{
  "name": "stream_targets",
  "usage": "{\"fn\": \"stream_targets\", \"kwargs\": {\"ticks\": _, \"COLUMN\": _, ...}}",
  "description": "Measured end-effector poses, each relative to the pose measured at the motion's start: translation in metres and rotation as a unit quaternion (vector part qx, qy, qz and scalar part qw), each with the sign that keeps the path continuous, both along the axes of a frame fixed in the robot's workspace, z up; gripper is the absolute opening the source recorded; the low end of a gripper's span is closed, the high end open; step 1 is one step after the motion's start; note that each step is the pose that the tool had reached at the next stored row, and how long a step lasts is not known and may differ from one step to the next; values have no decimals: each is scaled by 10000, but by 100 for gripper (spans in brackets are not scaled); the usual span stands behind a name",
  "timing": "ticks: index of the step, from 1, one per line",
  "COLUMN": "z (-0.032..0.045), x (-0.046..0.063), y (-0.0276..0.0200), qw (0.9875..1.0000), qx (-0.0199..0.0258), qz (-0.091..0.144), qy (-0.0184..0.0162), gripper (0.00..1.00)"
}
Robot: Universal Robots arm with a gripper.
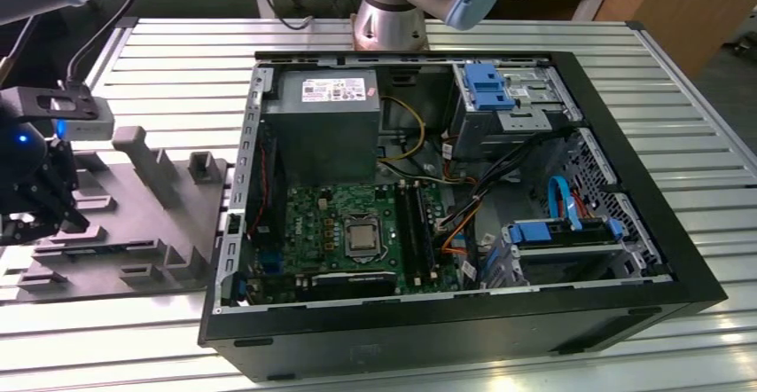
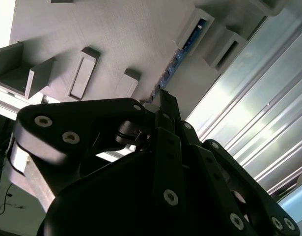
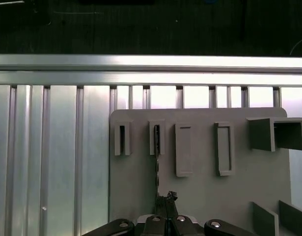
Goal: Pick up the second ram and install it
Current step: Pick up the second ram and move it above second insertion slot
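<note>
Slatted aluminium table [image 1: 142, 46] carries everything, and its ribs run beneath a grey holder tray [image 3: 200, 196] on the exterior view's left. Nearest the wrist cameras, the jaws appear pinched together on the middle of the second ram [image 3: 156, 152]. In the first wrist view the fingertips [image 3: 166, 198] hide the middle of the thin board.

The stick stands on its long edge. Its far end is seated in a narrow upright slot of the tray, so both flat faces are left free for a grip from above. In the second wrist view its blue-green edge runs away from the fingers toward that slot, and I judge it has not yet been lifted clear.

The neighbouring blocks on the tray are grey plastic with open recesses. They seem to be there only to keep parts upright and spaced apart.

Farther off, in the exterior view, the open computer case [image 1: 662, 259] lies on its side with the motherboard [image 1: 343, 223] facing up. That puts its long memory slots [image 1: 414, 223] within reach from above. Beyond the case stands the arm's base [image 1: 391, 15].
</note>
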State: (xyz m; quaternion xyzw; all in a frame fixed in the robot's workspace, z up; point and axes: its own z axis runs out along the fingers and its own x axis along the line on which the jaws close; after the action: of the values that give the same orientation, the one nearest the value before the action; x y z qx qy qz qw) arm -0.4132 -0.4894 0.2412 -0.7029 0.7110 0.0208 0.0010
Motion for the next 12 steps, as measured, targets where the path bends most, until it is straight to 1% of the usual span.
{"fn": "stream_targets", "kwargs": {"ticks": 12, "z": -135, "x": -3, "y": -8, "qw": 10000, "qx": -1, "qz": 0, "qy": 1, "gripper": 10}}
